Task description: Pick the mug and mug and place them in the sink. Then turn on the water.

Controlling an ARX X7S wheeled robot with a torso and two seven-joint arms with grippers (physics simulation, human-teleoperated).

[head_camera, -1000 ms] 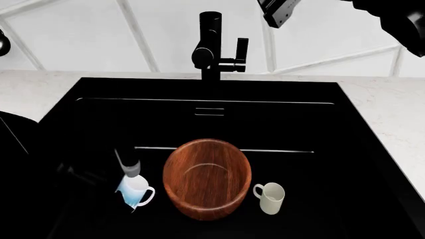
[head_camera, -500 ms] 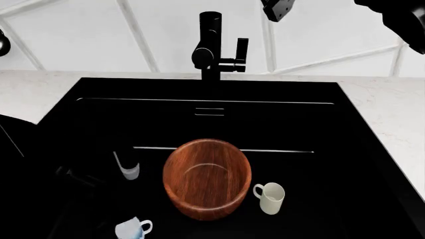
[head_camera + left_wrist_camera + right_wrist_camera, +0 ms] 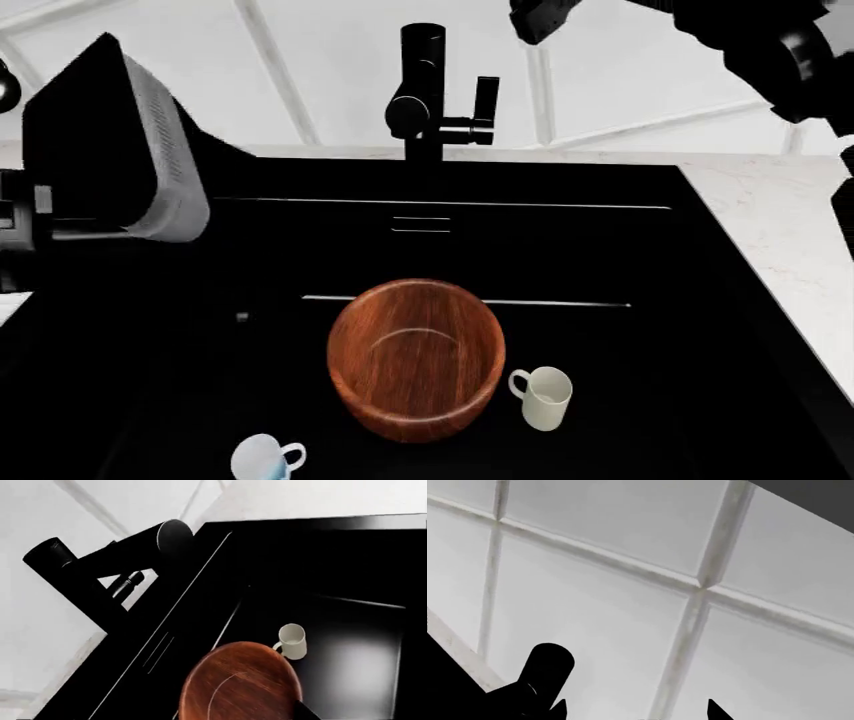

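- Since half a second ago, the left arm's bulky black and grey housing (image 3: 114, 150) has been raised out of the basin to the tap's left, and the right gripper (image 3: 545, 18) has been shifted slightly toward the tap; the mugs and bowl have not been moved.
- The large rectangular matte black sink (image 3: 441, 185) lies directly in front of the black tap with its lever handle (image 3: 483, 105), which stands at the basin's back rim.
- The round brown wooden bowl (image 3: 416, 358) sits on the sink floor, straight out in front of the tap.
- The plain cream mug (image 3: 543, 396) lies in the sink just beside the bowl, front-right of the tap; in the left wrist view it (image 3: 291, 641) is seen close against the bowl (image 3: 240, 682).
- The white mug with a blue jagged pattern (image 3: 264, 459) lies in the sink front-left of the tap, partly cut off by the frame edge.
- The left fingers are not clearly shown, so their opening cannot be told; nothing is seen held.
- In the right wrist view two dark fingertips (image 3: 712, 709) are seen apart with nothing between them, the tap top (image 3: 547, 667) near.
- With both mugs judged placed, only the water remains; the lever could be missed or struck sideways if approached from above, since the gripper is still above and right of it.
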